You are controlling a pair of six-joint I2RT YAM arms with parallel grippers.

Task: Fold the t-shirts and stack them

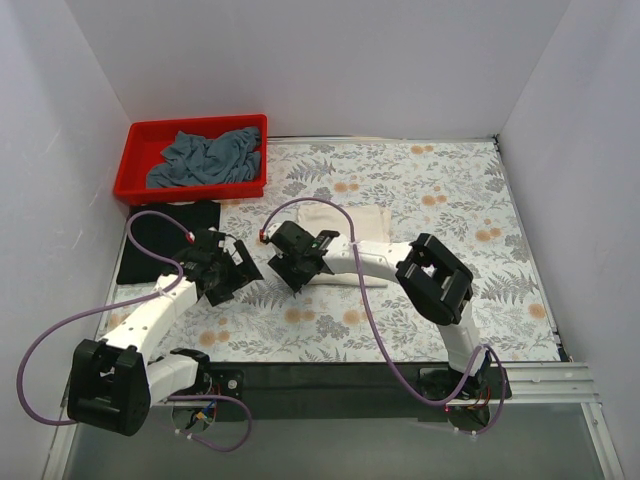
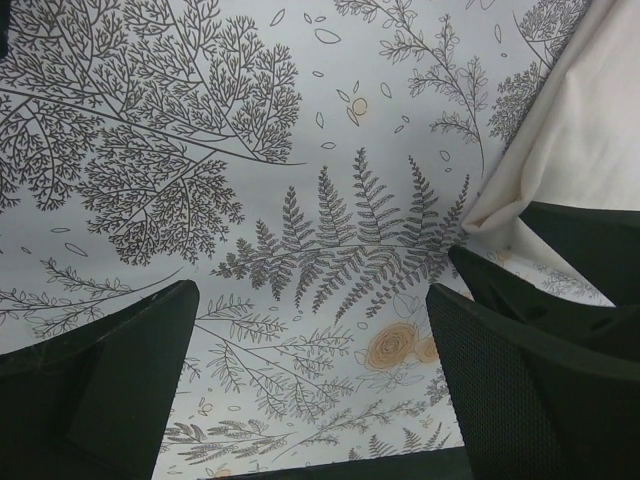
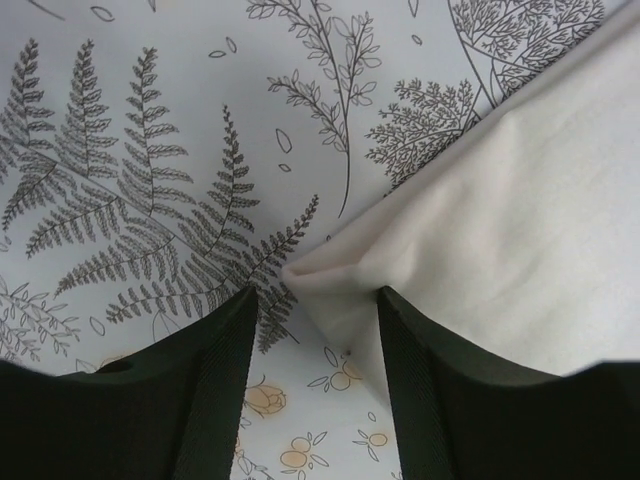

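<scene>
Nearest overhead, the left arm and right arm reach in from 6 o'clock, with the left gripper and right gripper close together. The folded cream t-shirt lies at 2 o'clock of them, the black t-shirt at 9, and the grey-blue t-shirt in the red bin at 11.

Left wrist: the gripper is wide open over the floral tablecloth.

Right wrist: the gripper is open, with the cream corner between its fingers.
</scene>
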